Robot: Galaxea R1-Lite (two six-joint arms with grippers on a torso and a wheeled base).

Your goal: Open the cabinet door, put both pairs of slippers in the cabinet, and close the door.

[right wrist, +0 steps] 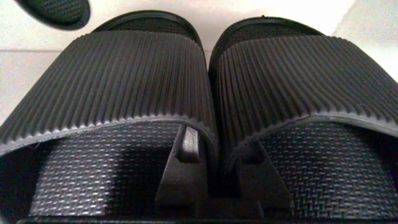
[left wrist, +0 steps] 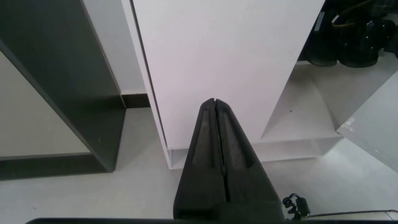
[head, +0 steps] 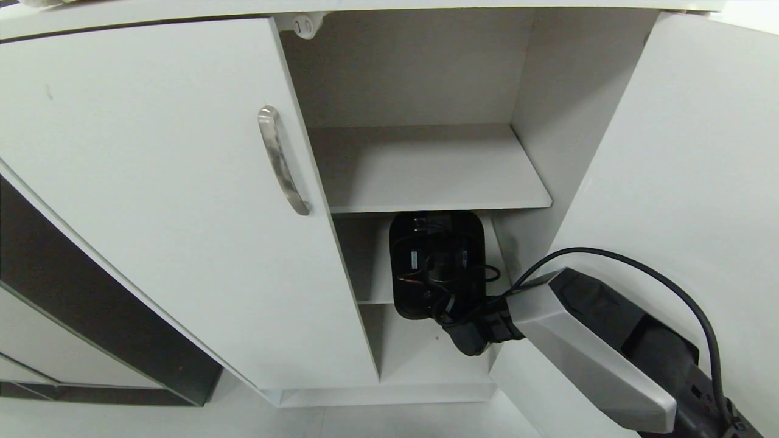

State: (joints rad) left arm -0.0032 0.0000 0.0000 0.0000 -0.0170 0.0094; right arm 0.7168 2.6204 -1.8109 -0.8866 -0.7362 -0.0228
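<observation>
A pair of black ribbed slippers (right wrist: 205, 93) lies side by side, and my right gripper (right wrist: 221, 171) is shut on their two inner walls, one finger (right wrist: 185, 163) inside each slipper. In the head view that pair (head: 406, 243) sits in the cabinet's lower compartment under the upper shelf (head: 426, 182), with my right gripper (head: 447, 286) over it. Part of another black slipper (right wrist: 53, 11) lies beyond the held pair. The right door (head: 681, 182) stands open; the left door (head: 152, 182) with its metal handle (head: 281, 159) is closed. My left gripper (left wrist: 214, 155) is shut and empty, low in front of the closed door (left wrist: 224, 56).
A thin shelf edge (head: 374, 301) divides the lower compartment. A dark panel (head: 73, 286) stands left of the cabinet. Pale floor (left wrist: 124, 186) lies in front of the cabinet base. My right arm's cable (head: 669, 286) loops beside the open door.
</observation>
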